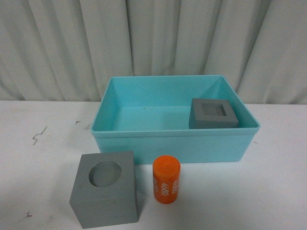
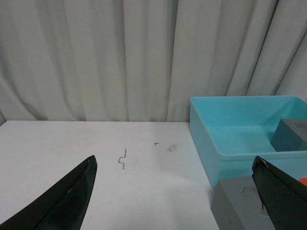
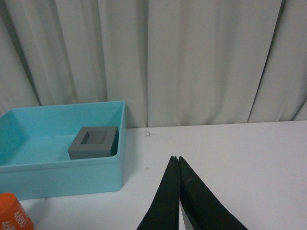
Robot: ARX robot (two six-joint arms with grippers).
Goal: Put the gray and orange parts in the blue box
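The blue box (image 1: 172, 146) stands mid-table, and a gray cube with a square recess (image 1: 213, 114) rests inside it at its right side. In front of the box, on the table, a gray cube with a round recess (image 1: 104, 195) sits beside the upright orange cylinder (image 1: 166, 179). Neither arm shows in the front view. My left gripper (image 2: 175, 165) is open above bare table, with the round-recess cube (image 2: 237, 206) close to one fingertip. To the right of the box (image 3: 62, 175), my right gripper (image 3: 175, 158) is shut and holds nothing; the square-recess cube (image 3: 93, 142) and the orange cylinder (image 3: 12, 218) appear there too.
A white table (image 1: 268, 191) carries everything, with small dark marks (image 1: 38, 134) at its left. A pleated pale curtain (image 1: 153, 38) hangs close behind the box.
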